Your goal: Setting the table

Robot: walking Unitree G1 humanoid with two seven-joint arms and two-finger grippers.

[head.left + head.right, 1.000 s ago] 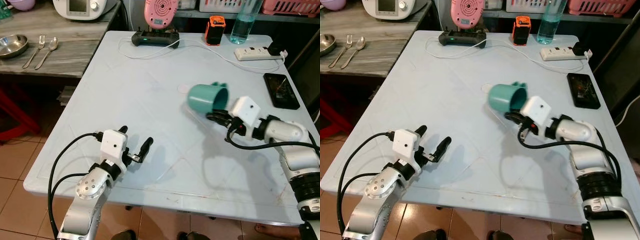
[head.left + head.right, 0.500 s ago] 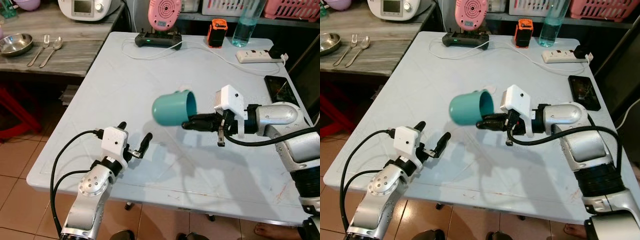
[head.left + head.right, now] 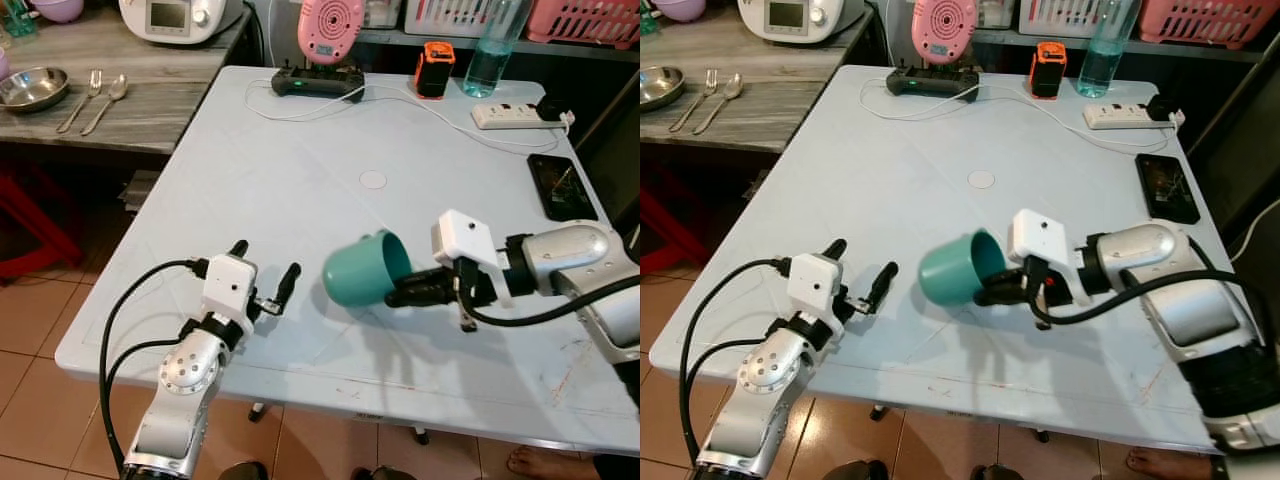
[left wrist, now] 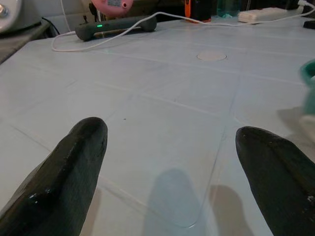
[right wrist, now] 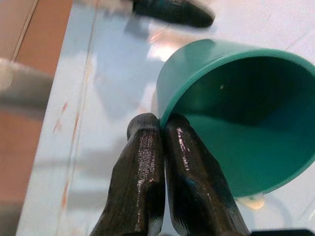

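I have the right gripper [image 3: 400,294] pinched on the rim of the teal cup [image 3: 365,270], one finger inside and one outside. The cup is tipped on its side, mouth toward the right arm and base toward the left arm. It sits low over the near half of the table [image 3: 300,170]; I cannot tell from here whether it touches the top. In the right wrist view the two fingers [image 5: 147,162] press together over the cup's wall, with the cup's hollow open beside them.

The left gripper [image 3: 262,280] is just beside the cup, on its left, near the table's front edge. Its fingers are spread wide with nothing between them, and the left wrist view shows bare tabletop in the gap.

Beyond the cup, toward the table's far edge, I see a black controller [image 3: 313,81], an orange box [image 3: 434,68], a clear bottle [image 3: 487,50] and a white power strip [image 3: 508,115]. A black phone [image 3: 560,186] lies right of the cup at the table's right edge. Far left of the cup, on a side counter [image 3: 150,90], are a steel bowl [image 3: 32,86], a fork [image 3: 78,96] and a spoon [image 3: 106,98].
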